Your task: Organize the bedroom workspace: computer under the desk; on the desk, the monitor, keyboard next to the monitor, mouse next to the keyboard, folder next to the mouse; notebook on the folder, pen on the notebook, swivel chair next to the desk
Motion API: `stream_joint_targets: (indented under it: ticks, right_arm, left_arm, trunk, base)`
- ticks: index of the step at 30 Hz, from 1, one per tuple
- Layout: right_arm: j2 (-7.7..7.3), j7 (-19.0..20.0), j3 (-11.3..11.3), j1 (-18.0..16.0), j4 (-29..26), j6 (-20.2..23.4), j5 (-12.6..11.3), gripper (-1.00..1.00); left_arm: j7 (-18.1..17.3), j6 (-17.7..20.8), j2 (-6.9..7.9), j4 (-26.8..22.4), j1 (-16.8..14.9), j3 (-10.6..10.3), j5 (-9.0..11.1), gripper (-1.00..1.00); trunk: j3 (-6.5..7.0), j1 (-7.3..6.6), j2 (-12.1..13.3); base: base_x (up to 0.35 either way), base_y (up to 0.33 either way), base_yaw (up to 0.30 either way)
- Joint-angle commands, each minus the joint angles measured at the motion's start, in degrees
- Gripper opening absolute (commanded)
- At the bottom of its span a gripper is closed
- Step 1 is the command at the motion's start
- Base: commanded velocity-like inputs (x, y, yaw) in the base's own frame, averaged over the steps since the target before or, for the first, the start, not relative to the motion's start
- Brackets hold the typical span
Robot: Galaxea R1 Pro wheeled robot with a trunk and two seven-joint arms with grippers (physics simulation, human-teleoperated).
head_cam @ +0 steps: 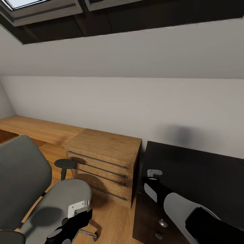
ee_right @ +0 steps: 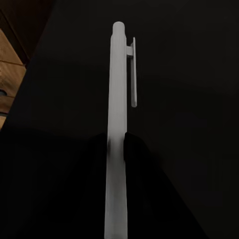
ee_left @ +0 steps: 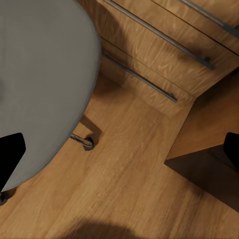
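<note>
Attic bedroom, grey sloped wall (head_cam: 135, 101), skylight (head_cam: 37, 8) cut off at 11 o'clock of the head view. Light oak low cabinet (head_cam: 105, 162) with bar handles near the centre, standing on wood floor (ee_left: 124, 189). Glossy black desk (head_cam: 196, 183) at 4 o'clock, just beside the cabinet, its top bare in the visible part; two round silver knobs (head_cam: 163, 223) on the drawer front, the rest of the drawer unit cut off by the lower edge. Grey swivel chair (head_cam: 51, 200) at 8 o'clock, backrest cropped at the left border, two black armrests (head_cam: 65, 164) visible, base mostly hidden under the seat; one chrome leg with castor (ee_left: 85, 143) seen in the left wrist view.

Left gripper (head_cam: 73, 225) low over the chair seat, fingers apart, nothing between them; only dark finger tips (ee_left: 10, 154) at the picture borders of the left wrist view.

Right gripper (head_cam: 153, 184) over the near-left part of the desk, largely hidden behind its own grey forearm. Pen (ee_right: 118, 129) clamped in it, white-silver, clip pointing away from the fingers, lower end cut off by the picture border below the dark fingers (ee_right: 137, 164), desk top dark behind it. Pen too small to make out in the head view.
</note>
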Motion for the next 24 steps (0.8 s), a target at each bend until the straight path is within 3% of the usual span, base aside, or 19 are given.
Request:
stream_joint_targets:
  ticks: [1,24]
  right_arm:
    - [-0.02,-0.4,0.5,0.0,-0.1,0.3,-0.4,-1.00]
    - [-0.02,-0.5,0.5,0.0,-0.1,0.3,-0.4,-1.00]
  left_arm:
    - [0.6,0.1,0.04,-0.1,0.0,-0.1,0.6,1.00]
    - [0.6,0.1,0.04,-0.1,0.0,-0.1,0.6,1.00]
  trunk:
    - [-0.05,0.00,0.0]
    - [-0.05,0.00,0.0]
  base:
    - [0.000,0.000,0.000]
    - [0.000,0.000,0.000]
